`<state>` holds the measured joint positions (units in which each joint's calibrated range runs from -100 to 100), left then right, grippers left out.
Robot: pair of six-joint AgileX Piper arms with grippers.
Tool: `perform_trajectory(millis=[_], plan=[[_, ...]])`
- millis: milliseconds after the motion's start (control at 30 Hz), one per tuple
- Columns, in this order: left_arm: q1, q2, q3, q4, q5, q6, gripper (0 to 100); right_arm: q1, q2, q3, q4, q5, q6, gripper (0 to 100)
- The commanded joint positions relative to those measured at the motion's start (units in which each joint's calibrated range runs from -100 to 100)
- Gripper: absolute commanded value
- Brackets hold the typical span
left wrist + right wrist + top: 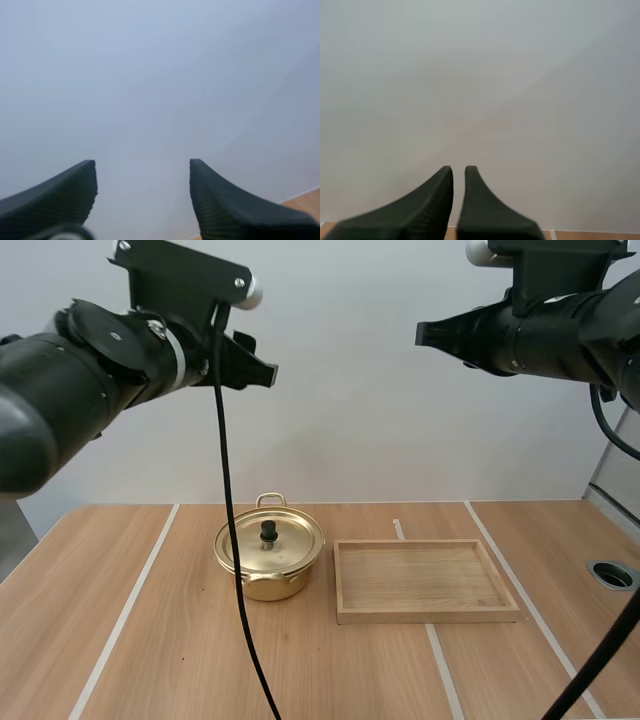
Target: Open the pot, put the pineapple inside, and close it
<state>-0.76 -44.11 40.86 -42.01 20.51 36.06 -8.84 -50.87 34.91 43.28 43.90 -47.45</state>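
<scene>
Nearest me, both arms are raised high above the light wooden table (pixel 150 640), grippers pointing at the pale wall. The left gripper (pixel 262 370) has its two black fingers spread well apart with nothing between them. The right gripper (pixel 425 335) has its fingers drawn almost together, clenched on nothing.

Farther out and far below them sits the round golden metal pot (pixel 270 570). Its golden lid (pixel 285 545) is on, and the small black knob (pixel 269 531) stands upright. The pot lies left of the table's middle, roughly beneath the left gripper, so I judge that arm better placed for a straight descent onto the knob.

Just right of the pot, not touching it, lies the shallow rectangular wooden tray (pixel 427 614), its long side running left to right.
</scene>
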Motion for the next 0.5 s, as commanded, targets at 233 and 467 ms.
perform_trajectory(millis=[233,467], plan=[[0.01,-9.6,-0.6,-1.9,-1.6,-3.5,33,-0.2,-3.7,0.1,1.0,2.0,0.1,0],[0.01,-16.1,2.2,-1.5,-0.8,-8.4,3,-0.2,-9.5,0.2,2.0,-2.1,-2.3,0]])
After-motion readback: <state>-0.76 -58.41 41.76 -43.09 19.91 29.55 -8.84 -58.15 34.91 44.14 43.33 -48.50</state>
